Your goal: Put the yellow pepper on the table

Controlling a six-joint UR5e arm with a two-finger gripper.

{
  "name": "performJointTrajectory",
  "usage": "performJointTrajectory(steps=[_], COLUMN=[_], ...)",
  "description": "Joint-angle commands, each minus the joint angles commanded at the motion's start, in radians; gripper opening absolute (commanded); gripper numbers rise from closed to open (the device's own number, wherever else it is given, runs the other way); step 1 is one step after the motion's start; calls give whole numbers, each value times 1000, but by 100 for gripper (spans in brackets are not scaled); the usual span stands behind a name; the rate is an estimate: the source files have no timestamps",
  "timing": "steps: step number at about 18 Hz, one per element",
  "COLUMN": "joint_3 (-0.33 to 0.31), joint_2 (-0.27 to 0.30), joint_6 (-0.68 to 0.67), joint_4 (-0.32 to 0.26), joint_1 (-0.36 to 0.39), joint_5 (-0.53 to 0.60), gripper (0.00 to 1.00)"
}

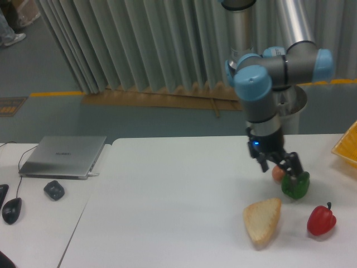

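My gripper (279, 168) hangs well above the right part of the white table (167, 201), fingers pointing down. Between the fingers (294, 165) a small yellowish-orange rounded thing shows, which looks like an egg (276, 173). It is only partly hidden by the gripper and sits at or just above the tabletop. The fingers do not press on it. The green pepper (295, 187) stands right beside it, partly behind the right finger.
A slice of bread (263, 221) lies in front of the gripper. The red pepper (321, 220) stands to its right. A yellow-orange container edge (347, 146) shows at the far right. The adjoining desk holds a laptop (62, 156) and two mice (54, 190).
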Motion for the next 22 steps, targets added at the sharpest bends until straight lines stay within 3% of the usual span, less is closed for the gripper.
performJointTrajectory(steps=[8,12,19,22], joint_3=[-8,-18,-23,-15], joint_2=[8,5,-5,-34], joint_6=[401,695,864,910], joint_4=[0,0,0,5], joint_1=[215,393,477,503], joint_5=[-106,-170,-186,-186], gripper=[100,100,100,100])
